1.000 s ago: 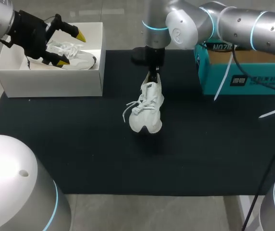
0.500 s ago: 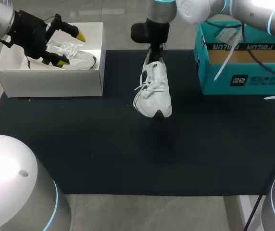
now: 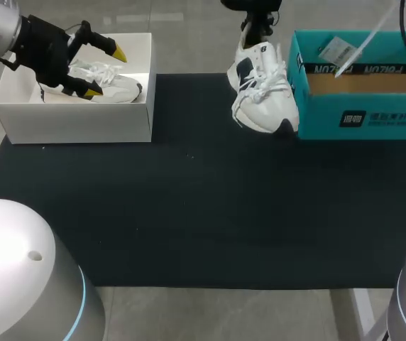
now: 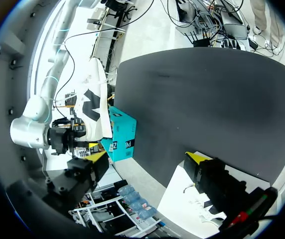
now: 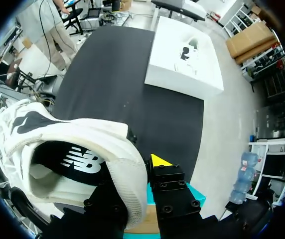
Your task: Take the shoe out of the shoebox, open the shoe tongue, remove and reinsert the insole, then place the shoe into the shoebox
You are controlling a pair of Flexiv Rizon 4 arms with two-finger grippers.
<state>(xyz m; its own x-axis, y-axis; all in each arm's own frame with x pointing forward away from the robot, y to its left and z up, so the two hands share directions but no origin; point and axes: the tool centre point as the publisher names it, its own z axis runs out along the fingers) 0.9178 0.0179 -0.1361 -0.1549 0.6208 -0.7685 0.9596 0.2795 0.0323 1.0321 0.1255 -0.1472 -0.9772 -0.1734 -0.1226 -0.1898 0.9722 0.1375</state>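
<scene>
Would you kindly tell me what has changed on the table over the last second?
The right gripper, jaws shut on the heel of the white shoe, carried it from above the middle of the black mat back and toward the right; it now hangs toe-down beside the teal shoebox. The left gripper stayed, jaws open, over the white box holding the second shoe.

The head camera looks down on the desk (image 3: 189,213) from above and behind. The left wrist camera views it from over the white box (image 3: 75,121). The right wrist camera looks past the shoe (image 3: 263,99) close before it. All share the desk.
</scene>
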